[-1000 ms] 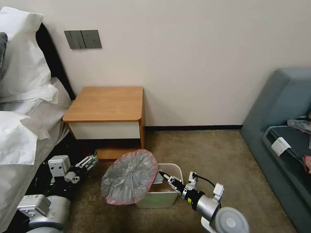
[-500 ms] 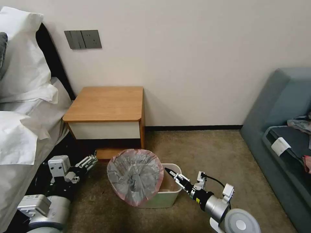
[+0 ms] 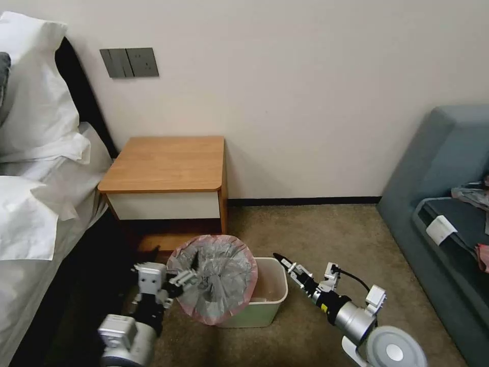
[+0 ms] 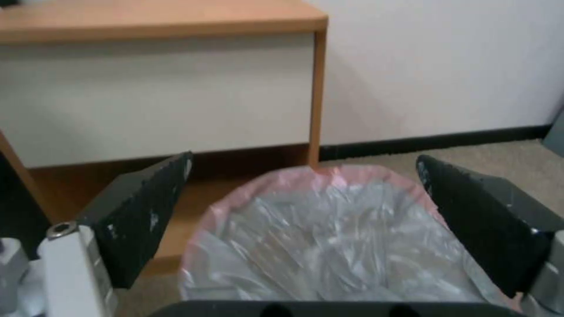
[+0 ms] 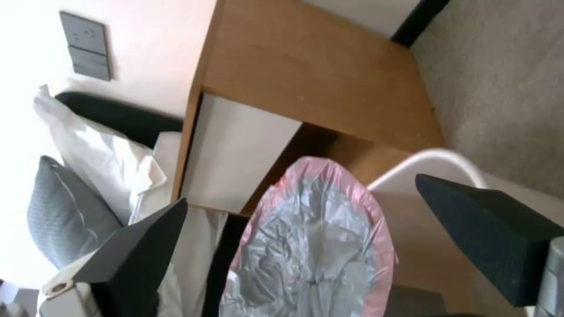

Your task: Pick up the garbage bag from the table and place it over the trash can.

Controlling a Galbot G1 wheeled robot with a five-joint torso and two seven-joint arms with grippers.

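Left gripper (image 3: 191, 270): fingers spread wide, at the near-left edge of the bag (image 3: 214, 278), holding nothing. Right gripper (image 3: 285, 261): fingers parted and empty, just right of the can (image 3: 272, 298). Bag: rim hooked over the can's left side only, right half of the can uncovered; table (image 3: 165, 163) bare behind. Step, by my reading: seating the rim. Next calls for pulling the pink elastic across the far-right rim. Left wrist view shows the bag's crinkled hollow; right wrist view adds the can's exposed white rim.
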